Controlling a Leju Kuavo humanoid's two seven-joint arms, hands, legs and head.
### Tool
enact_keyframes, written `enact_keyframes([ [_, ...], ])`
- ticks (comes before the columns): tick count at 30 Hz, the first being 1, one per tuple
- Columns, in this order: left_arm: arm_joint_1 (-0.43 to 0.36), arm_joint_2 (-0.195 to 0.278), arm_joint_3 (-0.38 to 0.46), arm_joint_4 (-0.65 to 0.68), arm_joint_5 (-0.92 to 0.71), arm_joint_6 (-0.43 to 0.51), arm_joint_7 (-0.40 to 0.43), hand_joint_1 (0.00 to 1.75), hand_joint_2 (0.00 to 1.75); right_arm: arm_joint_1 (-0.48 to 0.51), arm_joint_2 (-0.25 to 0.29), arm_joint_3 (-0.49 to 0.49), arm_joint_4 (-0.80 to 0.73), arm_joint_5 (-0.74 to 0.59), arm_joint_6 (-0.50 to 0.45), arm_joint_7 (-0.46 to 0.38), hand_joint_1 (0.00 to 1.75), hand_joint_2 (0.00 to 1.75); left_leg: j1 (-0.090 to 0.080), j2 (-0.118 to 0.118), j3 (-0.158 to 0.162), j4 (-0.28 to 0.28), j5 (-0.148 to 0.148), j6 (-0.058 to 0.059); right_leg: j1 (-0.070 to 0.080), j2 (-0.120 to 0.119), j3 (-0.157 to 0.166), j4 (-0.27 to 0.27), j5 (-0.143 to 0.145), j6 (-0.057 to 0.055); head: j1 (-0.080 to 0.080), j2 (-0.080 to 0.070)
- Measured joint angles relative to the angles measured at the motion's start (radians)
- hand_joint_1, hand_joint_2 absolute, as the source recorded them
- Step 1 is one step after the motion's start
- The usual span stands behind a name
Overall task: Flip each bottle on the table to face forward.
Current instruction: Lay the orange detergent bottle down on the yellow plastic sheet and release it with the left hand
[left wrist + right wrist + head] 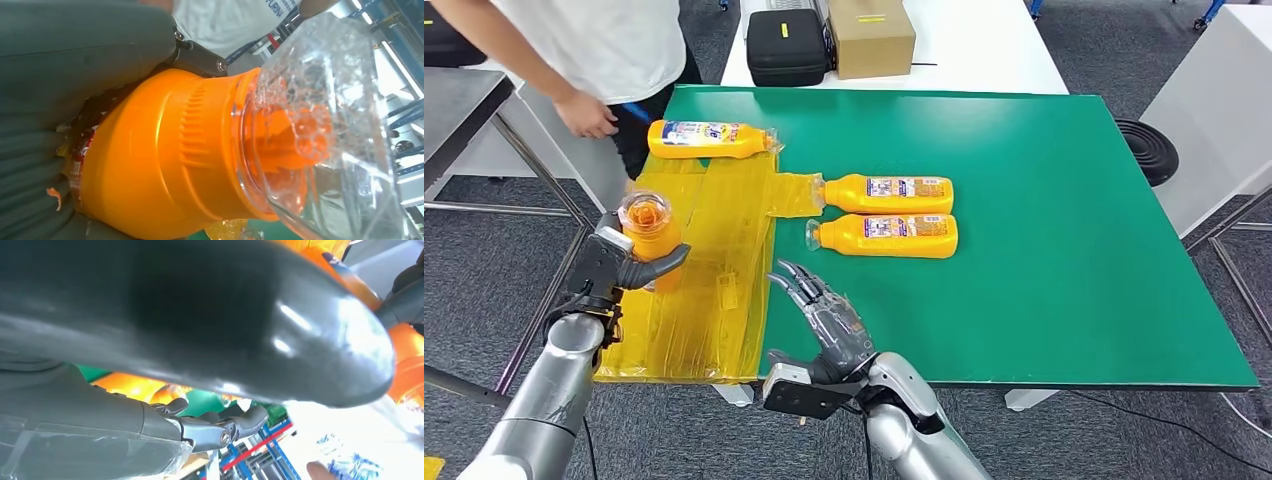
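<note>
My right hand (824, 318) hovered high over the near edge of the green table (1064, 250), fingers spread and holding nothing. My left hand (614, 268) gripped an orange bottle (650, 230) upright, clear cap toward the camera, above the yellow plastic sheet (714, 270). Beyond my right hand two bottles lay side by side on the green, the nearer bottle (886, 236) just beside the middle bottle (889, 193). The far bottle (709, 139) lay at the sheet's back edge, near a person's hand (584, 113).
</note>
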Motion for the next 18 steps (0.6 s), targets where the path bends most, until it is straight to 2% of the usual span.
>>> enact_keyframes([
  [4, -0.014, 0.024, 0.009, -0.056, -0.078, -0.056, 0.046, 1.75, 1.75, 0.028, -0.015, -0.005, -0.05, 0.017, -0.002, 0.016, 0.0, 0.0, 0.0, 0.0, 0.0, 0.0, 0.0, 0.0, 0.0, 0.0, -0.001, 0.0, 0.0, 0.0, 0.0, 0.0],
  [8, -0.055, 0.077, -0.026, -0.096, -0.217, -0.129, 0.11, 1.75, 1.75, 0.046, -0.027, -0.024, -0.086, 0.022, -0.002, 0.023, 0.0, 0.0, 0.0, 0.0, 0.0, 0.0, 0.0, 0.0, 0.0, 0.0, -0.001, 0.0, 0.0, 0.0, 0.0, 0.0],
  [13, -0.076, 0.148, -0.129, -0.1, -0.35, -0.201, 0.14, 1.75, 1.75, 0.057, -0.036, -0.054, -0.113, 0.022, -0.008, 0.025, 0.0, 0.0, 0.0, 0.001, 0.0, 0.0, 0.0, 0.0, 0.0, 0.0, -0.001, 0.0, 0.0, 0.0, 0.0, 0.0],
  [18, -0.133, 0.229, -0.297, -0.069, -0.449, -0.279, 0.148, 1.75, 1.75, 0.054, -0.04, -0.088, -0.119, 0.02, -0.015, 0.027, 0.0, 0.0, 0.0, 0.001, 0.0, 0.0, 0.0, 0.0, 0.0, 0.0, -0.001, 0.0, 0.0, 0.0, 0.0, 0.0],
])
